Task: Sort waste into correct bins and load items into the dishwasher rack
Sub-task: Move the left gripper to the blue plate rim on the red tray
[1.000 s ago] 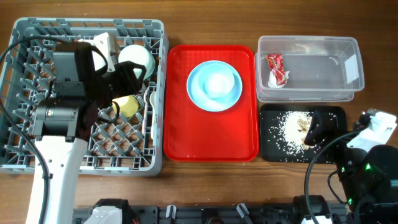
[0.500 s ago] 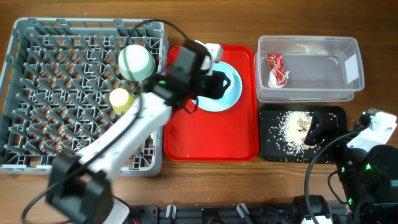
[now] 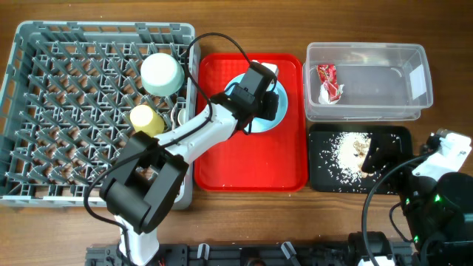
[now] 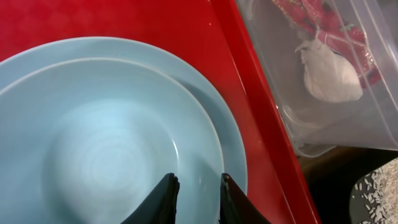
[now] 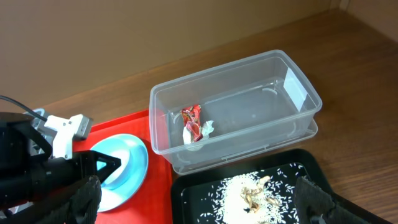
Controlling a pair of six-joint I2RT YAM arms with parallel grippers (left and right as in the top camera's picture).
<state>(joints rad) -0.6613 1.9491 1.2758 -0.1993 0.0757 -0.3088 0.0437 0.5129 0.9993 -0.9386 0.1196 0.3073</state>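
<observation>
Two cups, pale blue cup and yellow cup, sit in the dishwasher rack. A sec ago the L arm was over them; now it's stretched across to the red tray, so the cups look done and the bowl is prob. next.

Left gripper: fingers have drawn in to a slim gap astride the rim of the mint-green bowl, which rests on the light blue plate. Can't tell if they're pinching yet.

Only the L wrist cam shows that rim straddle (overhead, the arm hides it). The R wrist cam shows the right gripper spread wide, holding nothing, above the black tray w/ rice scraps. A wrapper lies in the clear tub.
</observation>
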